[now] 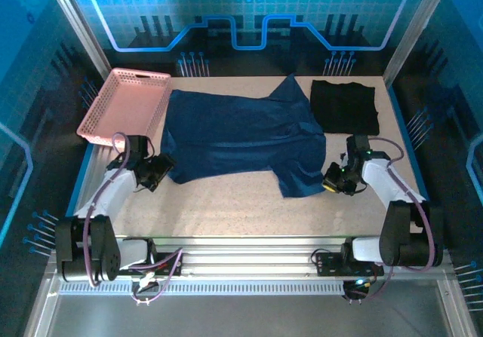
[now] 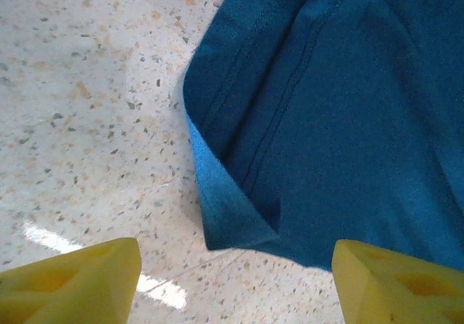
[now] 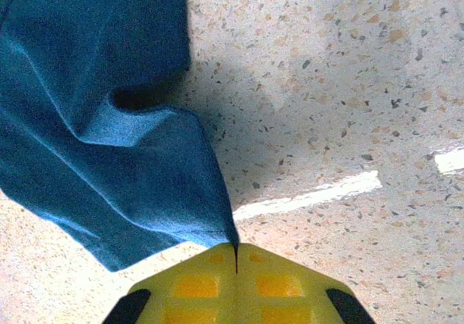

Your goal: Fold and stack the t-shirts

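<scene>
On the table (image 1: 226, 209), one pink basket (image 1: 124, 103) stands at the far left corner, just beside the cloth. The left gripper (image 1: 162, 167) is positioned near the left edge. In the left wrist view its jaws are spread, with the turned-over corner of the navy t-shirt (image 2: 326, 121) lying between them and touched by neither finger. The navy t-shirt (image 1: 241, 133) is laid across the middle of the table, wrinkled and not yet folded. At its near right part a thin edge of cloth (image 3: 94, 157) is pinched between the pressed-together jaws of the right gripper (image 3: 235, 255), seen at (image 1: 332, 180) from above. The black t-shirt (image 1: 345, 105) is placed at the far right corner, folded to a square and apart from both grippers. Several faults are judged possible. Only the very edge of the cloth is held on the right, so it may slip out when the arm is raised. The left corner is doubled over, so a single layer may be caught, or the corner missed altogether, when the jaws are closed. If one side alone is lifted, the shirt may be bunched or dragged toward the black t-shirt. Counted: two t-shirts, one basket, two grippers.
</scene>
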Robot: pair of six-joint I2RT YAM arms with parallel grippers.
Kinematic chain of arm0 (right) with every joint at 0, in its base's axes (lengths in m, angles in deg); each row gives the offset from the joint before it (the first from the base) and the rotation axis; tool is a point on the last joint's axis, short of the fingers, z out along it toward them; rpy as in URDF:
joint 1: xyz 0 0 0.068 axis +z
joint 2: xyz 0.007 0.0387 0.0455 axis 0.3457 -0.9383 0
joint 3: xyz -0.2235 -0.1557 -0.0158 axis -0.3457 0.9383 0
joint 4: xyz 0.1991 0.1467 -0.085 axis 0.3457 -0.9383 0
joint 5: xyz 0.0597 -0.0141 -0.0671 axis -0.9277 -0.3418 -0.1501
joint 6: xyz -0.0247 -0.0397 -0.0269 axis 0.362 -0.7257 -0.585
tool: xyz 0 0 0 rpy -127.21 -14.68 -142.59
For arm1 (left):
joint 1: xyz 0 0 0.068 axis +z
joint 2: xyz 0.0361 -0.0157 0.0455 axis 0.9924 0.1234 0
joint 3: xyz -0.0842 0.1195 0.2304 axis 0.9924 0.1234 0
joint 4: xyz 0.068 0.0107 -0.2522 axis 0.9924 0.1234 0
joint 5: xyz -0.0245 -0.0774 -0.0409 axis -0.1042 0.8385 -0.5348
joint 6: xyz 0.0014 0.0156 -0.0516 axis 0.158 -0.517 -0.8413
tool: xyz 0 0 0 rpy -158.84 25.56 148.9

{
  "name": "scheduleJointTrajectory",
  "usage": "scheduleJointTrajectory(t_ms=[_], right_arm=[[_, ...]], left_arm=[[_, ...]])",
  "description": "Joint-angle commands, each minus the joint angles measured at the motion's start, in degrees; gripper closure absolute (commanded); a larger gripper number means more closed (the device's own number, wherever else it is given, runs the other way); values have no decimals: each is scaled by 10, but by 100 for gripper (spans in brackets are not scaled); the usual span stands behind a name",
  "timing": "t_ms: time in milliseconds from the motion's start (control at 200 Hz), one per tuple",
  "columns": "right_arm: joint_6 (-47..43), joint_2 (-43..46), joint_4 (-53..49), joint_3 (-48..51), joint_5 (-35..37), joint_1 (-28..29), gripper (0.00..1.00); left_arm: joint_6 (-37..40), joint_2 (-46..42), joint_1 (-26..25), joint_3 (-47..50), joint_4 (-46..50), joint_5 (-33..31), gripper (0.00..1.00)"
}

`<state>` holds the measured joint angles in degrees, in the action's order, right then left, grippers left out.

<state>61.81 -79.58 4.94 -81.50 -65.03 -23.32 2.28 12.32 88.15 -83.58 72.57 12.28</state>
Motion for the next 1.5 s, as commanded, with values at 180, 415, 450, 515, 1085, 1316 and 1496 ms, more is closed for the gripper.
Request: scheduleJointTrajectory(t_ms=[180,415,450,515,1085,1316,1496], right_arm=[[-18,-6,-26,6,-7,-7,100],[-22,-9,-25,5,-13,-10,100],[-22,-11,-24,5,-15,-11,100],[-23,-11,-25,3,-17,-12,100],[-34,-30,-30,-27,-20,-25,100],[-39,-39,-30,-34,-19,-33,100],[-43,-42,-34,-42,-8,-45,100]], left_arm=[[83,119,-50,-110,51,-67,36],[162,196,-100,-193,120,-138,41],[175,208,-105,-203,135,-149,41],[199,225,-114,-214,151,-159,43],[299,271,-147,-211,183,-215,72],[259,178,-132,-159,193,-237,88],[178,73,-95,-89,184,-222,88]])
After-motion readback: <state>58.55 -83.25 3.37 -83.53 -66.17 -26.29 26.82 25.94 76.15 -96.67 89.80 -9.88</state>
